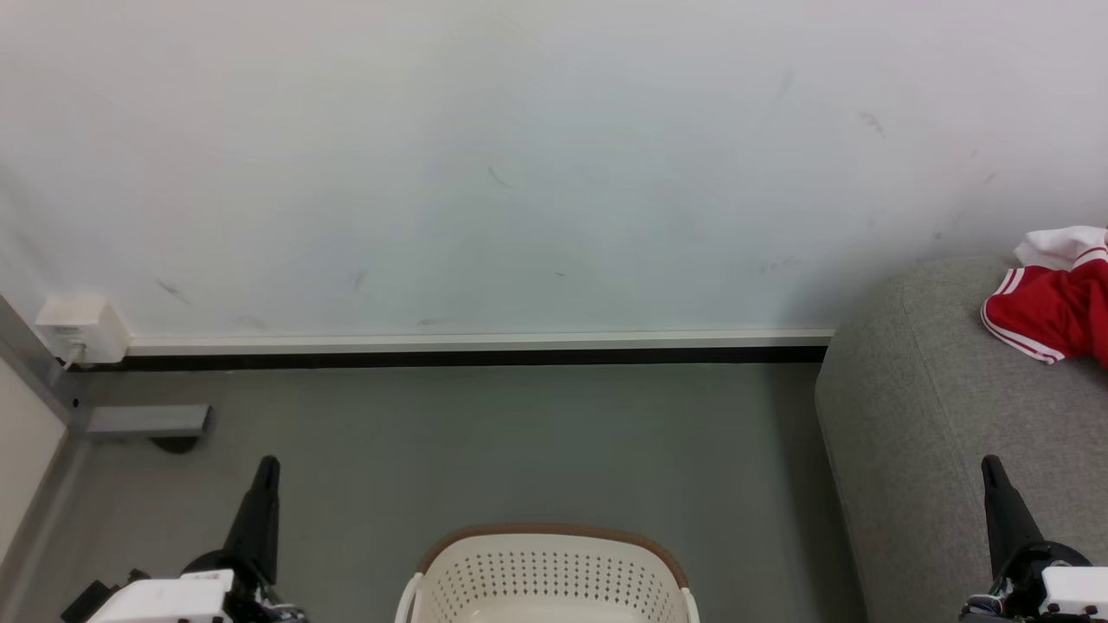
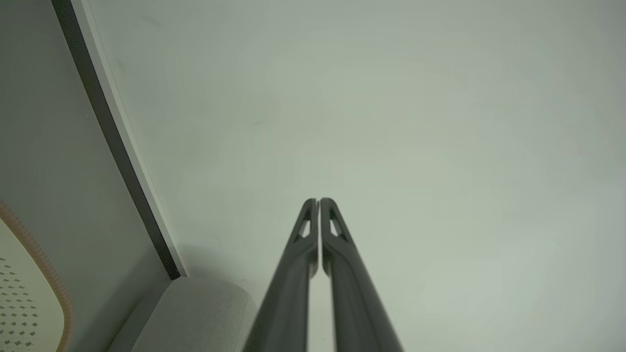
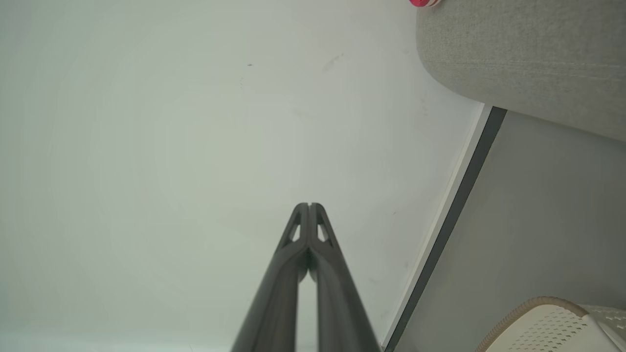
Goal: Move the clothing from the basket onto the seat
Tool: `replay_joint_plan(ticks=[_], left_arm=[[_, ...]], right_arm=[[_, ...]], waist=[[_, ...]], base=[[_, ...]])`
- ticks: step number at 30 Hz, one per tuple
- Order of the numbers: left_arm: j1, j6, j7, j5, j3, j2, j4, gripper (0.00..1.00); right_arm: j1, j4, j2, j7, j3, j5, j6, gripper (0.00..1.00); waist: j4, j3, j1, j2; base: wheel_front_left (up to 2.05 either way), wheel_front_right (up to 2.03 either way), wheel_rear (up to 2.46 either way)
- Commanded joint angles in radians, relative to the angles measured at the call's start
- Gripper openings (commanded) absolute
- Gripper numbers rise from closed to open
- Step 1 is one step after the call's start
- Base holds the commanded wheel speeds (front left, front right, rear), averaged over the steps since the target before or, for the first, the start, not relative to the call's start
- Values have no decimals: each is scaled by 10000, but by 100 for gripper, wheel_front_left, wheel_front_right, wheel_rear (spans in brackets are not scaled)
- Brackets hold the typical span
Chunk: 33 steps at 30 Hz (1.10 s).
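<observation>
Now | basket (image 1: pixel 554 571) on floor (image 1: pixel 485 441), inside mostly cropped | clothing (image 1: pixel 1052 303) on seat (image 1: pixel 935 415)

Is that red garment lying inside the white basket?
No: the red garment lies on top of the grey seat at the right of the head view, well apart from the basket on the floor.

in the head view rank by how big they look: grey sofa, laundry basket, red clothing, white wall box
1. grey fabric sofa
2. cream perforated plastic laundry basket, cropped
3. red-and-white clothing, also cropped
4. small white wall box
</observation>
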State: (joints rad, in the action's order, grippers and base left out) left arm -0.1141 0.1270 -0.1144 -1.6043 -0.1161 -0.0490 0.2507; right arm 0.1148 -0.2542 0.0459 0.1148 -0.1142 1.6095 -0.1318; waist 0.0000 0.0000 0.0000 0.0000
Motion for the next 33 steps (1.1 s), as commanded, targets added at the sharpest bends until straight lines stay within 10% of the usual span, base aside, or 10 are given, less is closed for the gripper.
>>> replay_joint_plan(ticks=[1,33], left_arm=[[-57,46,-54,-128,-26,-22,-25,0],[-57,46,-55,-128,-26,-22,-25,0]], right_arm=[[65,47,81,42,-41,38,21,0],[66,47,81,41,-40,28,21,0]], waist=[[0,0,0,0],[0,0,0,0]], base=[[0,0,0],[0,0,0]])
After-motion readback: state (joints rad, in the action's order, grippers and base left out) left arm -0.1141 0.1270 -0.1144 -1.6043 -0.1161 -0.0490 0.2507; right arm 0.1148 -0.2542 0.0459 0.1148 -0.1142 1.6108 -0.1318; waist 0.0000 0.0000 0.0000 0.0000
